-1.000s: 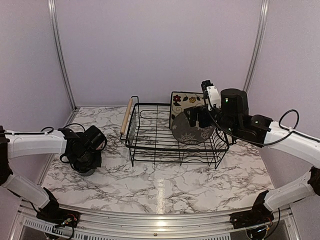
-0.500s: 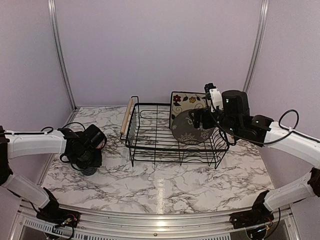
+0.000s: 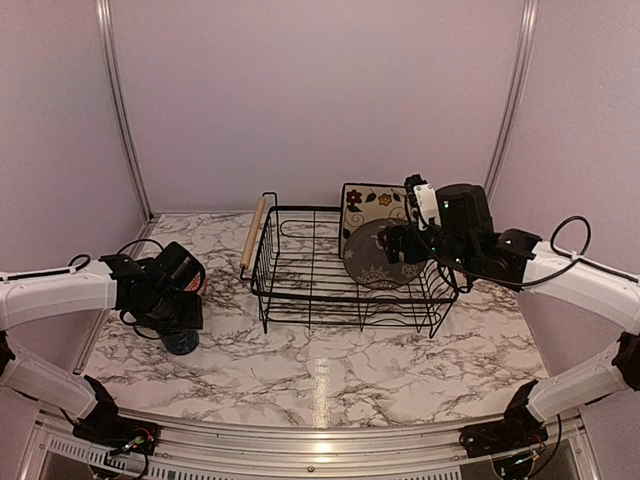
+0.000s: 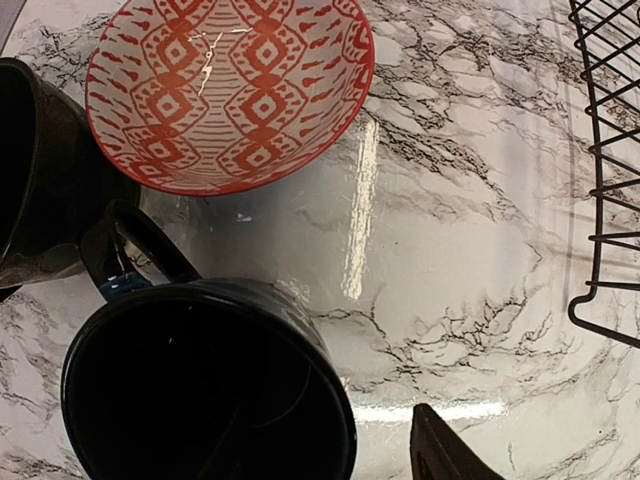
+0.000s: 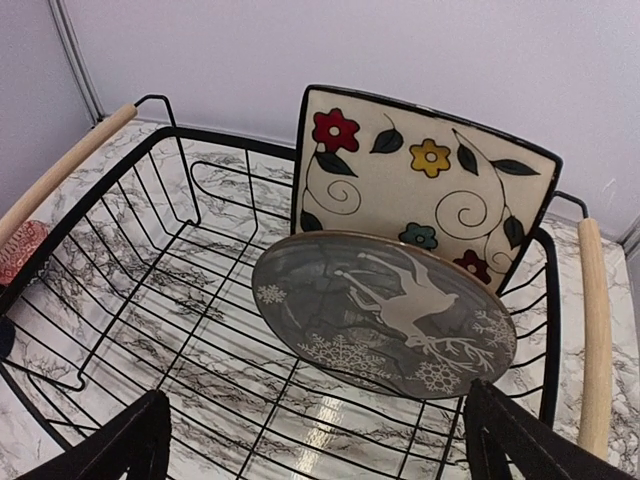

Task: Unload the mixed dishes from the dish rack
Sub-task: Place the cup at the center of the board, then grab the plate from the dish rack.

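Observation:
The black wire dish rack point(image 3: 262, 262) stands mid-table. In it a round grey plate point(image 5: 385, 312) with a pale deer leans against an upright square cream floral plate point(image 5: 425, 180). My right gripper point(image 5: 320, 440) hovers over the rack's right part, open wide, facing the grey plate without touching it. Left of the rack, on the table, are a red-patterned bowl point(image 4: 230, 90) and two dark mugs, one point(image 4: 200, 390) under my left gripper point(image 3: 178, 318) and one point(image 4: 40, 190) at the view's edge. One left finger point(image 4: 440, 458) stands clear of the mug's rim; the other is hidden.
The rack has light wooden handles at its left point(image 3: 253, 233) and right point(image 5: 597, 330) ends. Its left-hand wires lie close to the mugs and bowl. Purple walls and metal posts point(image 3: 120, 110) bound the marble table point(image 3: 330, 370).
My left gripper has let go of the near mug and risen a little, leaving it on the table. My right gripper has shifted slightly toward the plates.

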You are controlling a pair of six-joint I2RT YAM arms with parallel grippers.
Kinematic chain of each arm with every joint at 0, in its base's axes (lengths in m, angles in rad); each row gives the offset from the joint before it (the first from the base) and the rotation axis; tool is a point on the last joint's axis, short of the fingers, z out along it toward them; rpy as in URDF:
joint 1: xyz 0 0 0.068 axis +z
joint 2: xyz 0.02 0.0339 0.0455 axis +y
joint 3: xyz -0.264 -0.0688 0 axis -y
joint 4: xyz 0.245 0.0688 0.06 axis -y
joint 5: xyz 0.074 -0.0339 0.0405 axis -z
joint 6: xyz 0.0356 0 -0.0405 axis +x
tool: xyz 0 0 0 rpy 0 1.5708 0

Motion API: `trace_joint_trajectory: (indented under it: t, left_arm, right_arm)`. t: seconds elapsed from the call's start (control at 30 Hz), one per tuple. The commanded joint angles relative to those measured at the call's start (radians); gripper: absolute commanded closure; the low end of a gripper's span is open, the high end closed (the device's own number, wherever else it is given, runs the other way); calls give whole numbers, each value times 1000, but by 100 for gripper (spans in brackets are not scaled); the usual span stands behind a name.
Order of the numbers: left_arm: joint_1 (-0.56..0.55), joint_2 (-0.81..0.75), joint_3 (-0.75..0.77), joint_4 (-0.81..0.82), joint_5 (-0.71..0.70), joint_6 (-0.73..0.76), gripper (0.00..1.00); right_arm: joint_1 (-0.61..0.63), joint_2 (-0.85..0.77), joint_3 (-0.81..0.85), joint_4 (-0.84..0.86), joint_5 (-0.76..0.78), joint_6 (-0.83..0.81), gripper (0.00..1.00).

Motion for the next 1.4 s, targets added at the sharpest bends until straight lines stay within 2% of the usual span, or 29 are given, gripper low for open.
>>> trace_joint_trajectory:
  t: [0.0,0.17,0.3,0.5,0.57,0.93,1.0,1.1,1.23,1.37]
  left_arm:
    - [1,-62,29,-60,22,4,41]
    - [1,-172,96,-77,44,34,24]
    - [1,-264,139,-57,19,87,10]
    - [1,-340,205,7,-39,187,4]
    - [1,-347,218,36,-30,217,4]
    - [1,-316,224,86,27,267,1]
    - [1,-305,242,77,31,279,1]
    - [1,-292,272,67,27,290,1]
    - [2,-254,332,45,27,304,1]
    - [1,-226,361,29,21,293,1]
  right_arm:
    - [-8,19,60,-40,15,-55,2]
    - [-8,53,152,-137,48,-168,2]
    - [-7,124,236,-237,134,-283,2]
    - [-11,212,267,-275,263,-497,1]
    - [-34,236,296,-297,207,-532,2]
    - [-274,277,411,-387,-367,-717,4]
    - [-301,296,425,-425,-466,-756,7]
    - [-352,344,454,-427,-517,-793,7]
    - [-406,461,588,-534,-600,-816,9]
    - [-419,528,640,-562,-598,-840,10]
